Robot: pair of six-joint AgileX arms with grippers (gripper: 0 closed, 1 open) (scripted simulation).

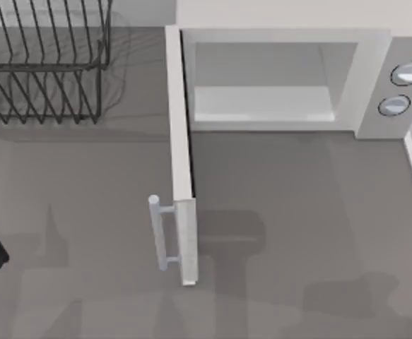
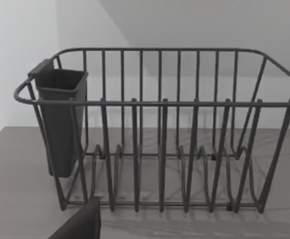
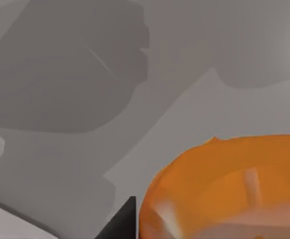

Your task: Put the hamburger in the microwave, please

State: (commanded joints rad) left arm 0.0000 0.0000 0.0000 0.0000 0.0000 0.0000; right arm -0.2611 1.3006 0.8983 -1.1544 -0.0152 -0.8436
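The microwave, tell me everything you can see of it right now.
The microwave is a large white box at the far side of the table, right of the dark wire rack. Its side-hinged door stands wide open, swung out toward the near edge, with a light bar handle on its outer face. The pale cavity looks empty. A grey panel on the right carries two round knobs. It rests on the grey table; nothing else touches it.

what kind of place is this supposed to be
Most likely a simulated kitchen counter. A white microwave stands at the back with its door swung open and two round knobs on its panel, and a dark wire dish rack with a cutlery cup sits beside it on the grey counter.
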